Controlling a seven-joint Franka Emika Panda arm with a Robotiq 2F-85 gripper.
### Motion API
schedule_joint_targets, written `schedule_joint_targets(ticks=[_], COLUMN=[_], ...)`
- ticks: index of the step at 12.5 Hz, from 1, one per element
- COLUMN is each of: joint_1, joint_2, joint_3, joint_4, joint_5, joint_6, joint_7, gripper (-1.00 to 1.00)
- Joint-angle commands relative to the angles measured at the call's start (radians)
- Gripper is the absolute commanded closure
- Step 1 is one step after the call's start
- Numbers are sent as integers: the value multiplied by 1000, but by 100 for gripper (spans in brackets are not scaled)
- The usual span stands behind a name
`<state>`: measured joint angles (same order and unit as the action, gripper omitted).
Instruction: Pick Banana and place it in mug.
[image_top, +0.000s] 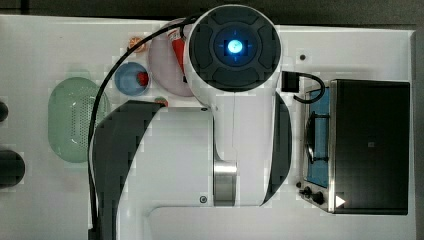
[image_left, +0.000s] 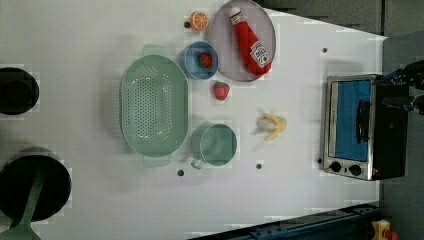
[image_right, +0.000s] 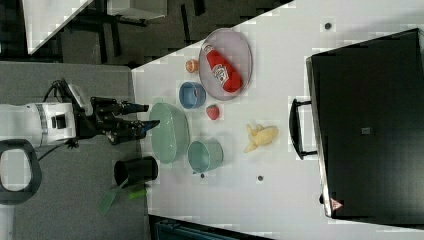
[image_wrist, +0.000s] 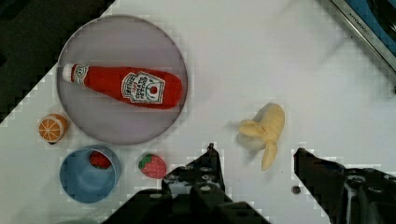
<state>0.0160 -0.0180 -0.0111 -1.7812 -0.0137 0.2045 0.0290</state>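
Note:
The pale-yellow banana (image_left: 272, 126) lies on the white table between the mug and the toaster oven, touching nothing. The wrist view has the banana (image_wrist: 266, 130) below and between my two dark fingertips, with bare table around it. The mug (image_left: 216, 145), a muted-green round cup, stands upright and empty beside the big strainer, at the left view's left of the banana. My gripper (image_right: 147, 116) hangs open and high over the scene with nothing between its fingers. In the right view the banana (image_right: 262, 136) lies to the right view's right of the mug (image_right: 205, 155).
A pale-green strainer (image_left: 154, 105) stands close to the mug's side. A blue cup (image_left: 200, 60) holds a strawberry, and another strawberry (image_left: 221, 90) lies loose. A plate (image_left: 225, 30) carries a ketchup bottle (image_left: 250, 42). An orange slice (image_left: 198, 20) and a toaster oven (image_left: 357, 127) flank the area.

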Motion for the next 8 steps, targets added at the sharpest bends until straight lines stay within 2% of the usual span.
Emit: schedule_joint_targets(ticks=[1, 2, 3, 5, 8], joint_1=[-28, -28, -28, -26, -24], joint_2=[-287, -283, -277, -253, -197], joint_3=[-64, -64, -63, -60, -50], joint_4=[-127, -134, -147, -192, -290], joint_5=[-4, -4, -4, -4, -4], joint_6=[-183, -183, -181, -172, -48], joint_7=[-55, -55, -55, -59, -65], gripper=[-54, -83, -100, -100, -100])
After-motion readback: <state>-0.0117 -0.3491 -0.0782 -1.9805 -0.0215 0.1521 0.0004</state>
